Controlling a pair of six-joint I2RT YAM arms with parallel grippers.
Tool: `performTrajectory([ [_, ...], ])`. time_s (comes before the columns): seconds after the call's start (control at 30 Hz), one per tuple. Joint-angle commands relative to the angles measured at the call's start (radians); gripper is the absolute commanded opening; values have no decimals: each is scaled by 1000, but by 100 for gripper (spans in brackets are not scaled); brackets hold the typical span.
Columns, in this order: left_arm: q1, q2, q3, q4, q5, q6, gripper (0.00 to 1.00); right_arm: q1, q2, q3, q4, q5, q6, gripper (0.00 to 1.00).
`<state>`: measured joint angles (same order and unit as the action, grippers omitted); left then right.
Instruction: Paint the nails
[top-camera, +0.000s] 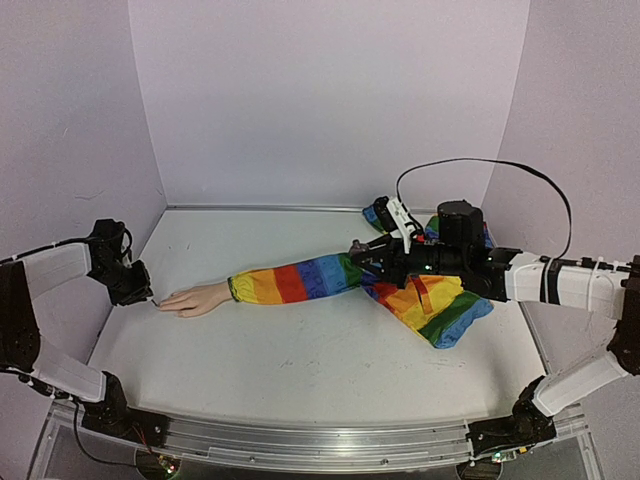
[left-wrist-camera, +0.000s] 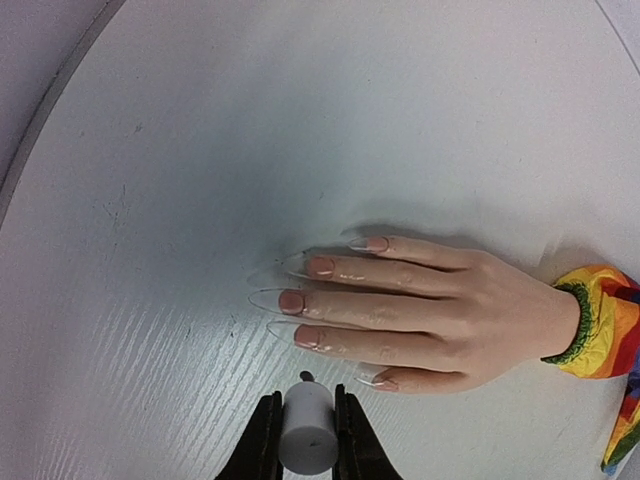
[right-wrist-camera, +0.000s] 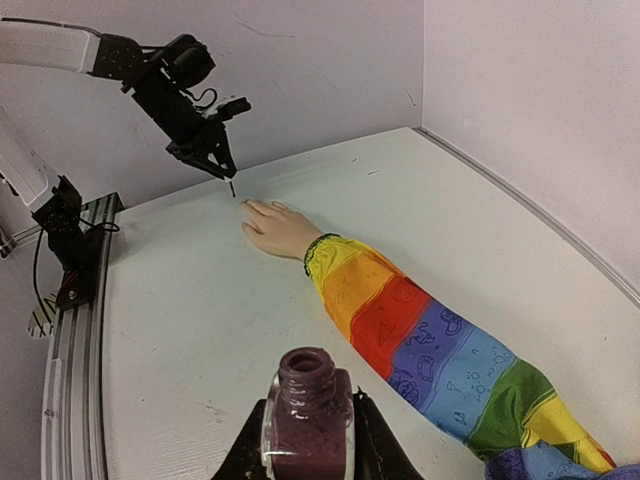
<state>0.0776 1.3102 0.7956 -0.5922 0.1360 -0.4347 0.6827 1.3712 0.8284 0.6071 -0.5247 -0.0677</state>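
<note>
Nails (left-wrist-camera: 290, 300): long, slim, pointed ovals on the fingertips of the mannequin hand (left-wrist-camera: 440, 310). They are pinkish and glossy where they meet the finger and clear like glass beyond it, lying flat towards the left arm.
Mannequin hand: smooth, pale skin-coloured, matte plastic. It lies palm down with its fingers close together and straight.
Sleeve (top-camera: 300, 280): soft cloth in rainbow bands with a small printed pattern. It runs from the wrist of the hand away to the right and ends in a crumpled heap.
Brush (left-wrist-camera: 306, 376): a thin dark tip under a white cylindrical cap (left-wrist-camera: 307, 440). It sits just beside the nails, off the fingertip end of the hand, and no contact shows.
Left gripper (left-wrist-camera: 306, 405): its black fingers are clamped on either side of the brush cap.
Bottle (right-wrist-camera: 305, 400): squarish glass with a round open neck, filled with dark purple polish. It is well apart from the hand, over towards the sleeve's far end.
Right gripper (right-wrist-camera: 308, 440): its fingers are closed tight around the bottle's sides, holding it upright.
Table (left-wrist-camera: 200, 150): white under the hand, with a faint wood-grain ripple.
Walls (top-camera: 330, 100): plain pale lilac panels behind and on both sides of the hand.
</note>
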Motion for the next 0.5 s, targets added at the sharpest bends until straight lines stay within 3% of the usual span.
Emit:
performTrajectory([
  [0.0, 5, 10, 1, 55, -3, 11, 0, -7, -9, 26, 60, -30, -4, 0],
  [0.47, 6, 53, 6, 71, 1, 21, 0, -9, 1, 29, 60, -38, -1, 0],
])
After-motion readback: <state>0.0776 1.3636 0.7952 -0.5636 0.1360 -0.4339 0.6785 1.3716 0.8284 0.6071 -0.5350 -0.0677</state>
